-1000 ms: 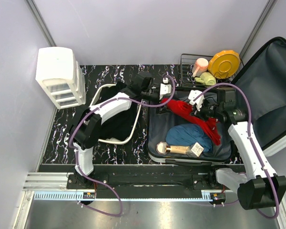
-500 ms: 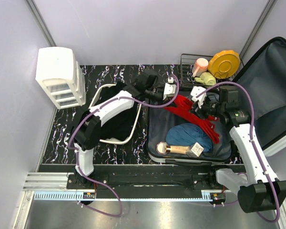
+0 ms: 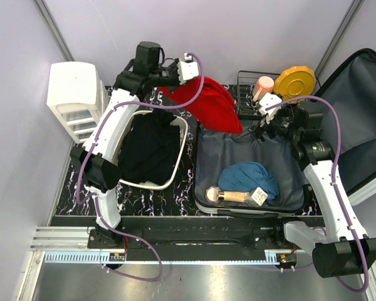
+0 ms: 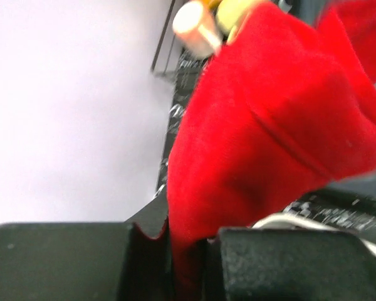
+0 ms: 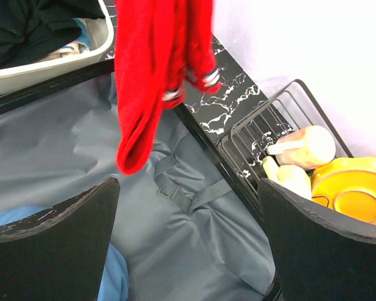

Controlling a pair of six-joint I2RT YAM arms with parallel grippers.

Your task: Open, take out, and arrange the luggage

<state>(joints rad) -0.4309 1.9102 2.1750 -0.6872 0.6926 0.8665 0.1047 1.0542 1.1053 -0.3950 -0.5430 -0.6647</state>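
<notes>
your left gripper (image 4: 188, 251) pinches the red cloth (image 3: 207, 103) high, probably to clear the luggage (image 3: 238, 153); right gripper (image 5: 188, 213) spread wide, empty

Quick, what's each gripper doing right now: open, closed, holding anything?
Left gripper: closed, holding the red sweater.
Right gripper: open, holding nothing.

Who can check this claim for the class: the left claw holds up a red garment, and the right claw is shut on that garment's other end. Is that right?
Not quite. The left claw does grip the red garment and hold it up, but the right claw is open and holds nothing. The garment hangs clear ahead of it. The right wrist view shows this.
</notes>
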